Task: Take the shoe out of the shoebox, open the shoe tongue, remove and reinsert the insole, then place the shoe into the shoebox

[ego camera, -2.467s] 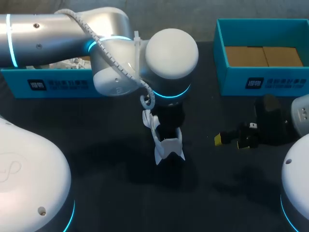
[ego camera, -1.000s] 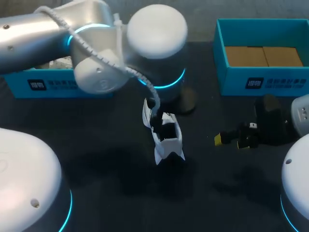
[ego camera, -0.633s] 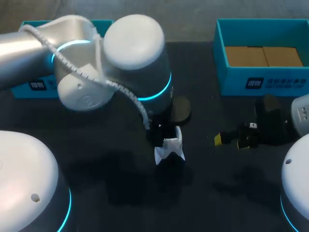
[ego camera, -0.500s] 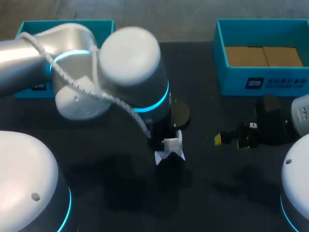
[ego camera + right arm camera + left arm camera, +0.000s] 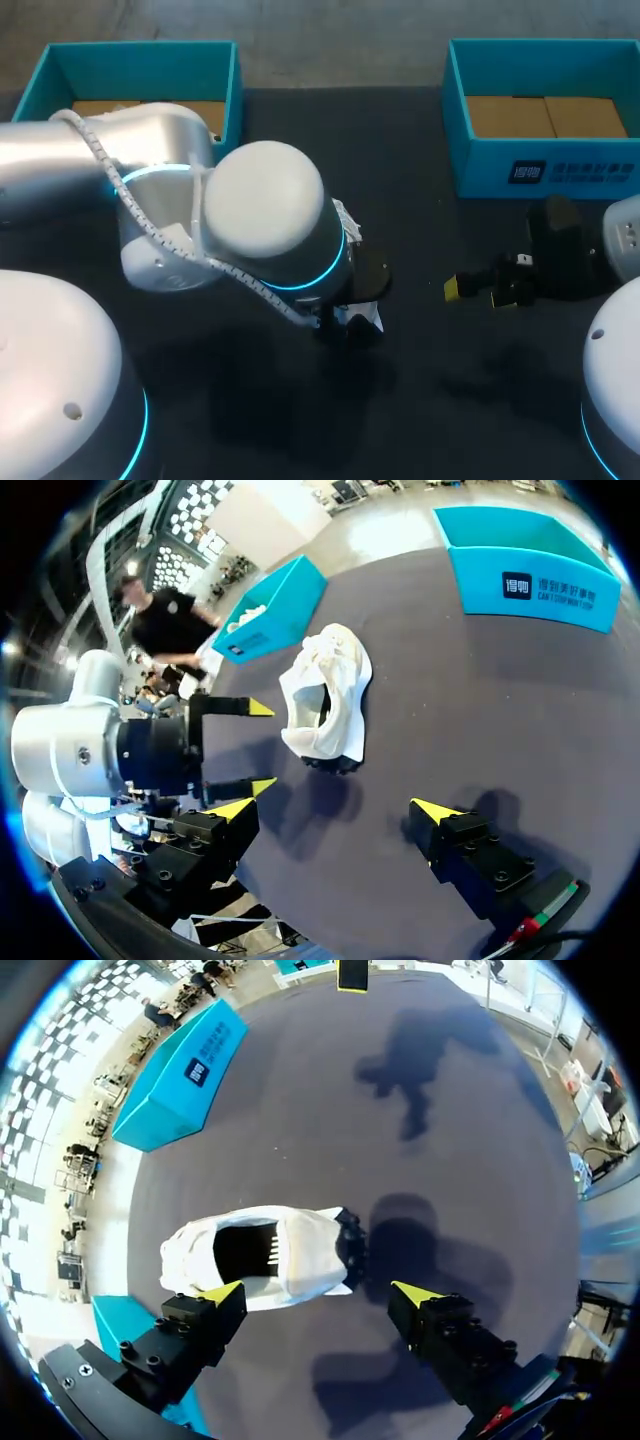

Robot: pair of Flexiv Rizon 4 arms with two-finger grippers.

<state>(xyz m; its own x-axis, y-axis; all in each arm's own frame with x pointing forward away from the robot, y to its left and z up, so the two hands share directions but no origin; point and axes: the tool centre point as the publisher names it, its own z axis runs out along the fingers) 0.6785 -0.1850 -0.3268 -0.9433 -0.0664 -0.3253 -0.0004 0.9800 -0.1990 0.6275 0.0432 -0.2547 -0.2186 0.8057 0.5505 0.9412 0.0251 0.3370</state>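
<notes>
Left wrist view: left fingers (image 5: pixel 224 1292) spread wide, empty, above the shoe (image 5: pixel 305 1265); closing off-centre could shove it aside.

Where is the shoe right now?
In the left wrist view the white shoe lies on the table near its middle, just ahead of the open left gripper.

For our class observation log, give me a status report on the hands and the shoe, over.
Left hand open, over white shoe. Right hand open, empty, off aside. Shoe on table, not boxed. Nothing blocking it.
</notes>
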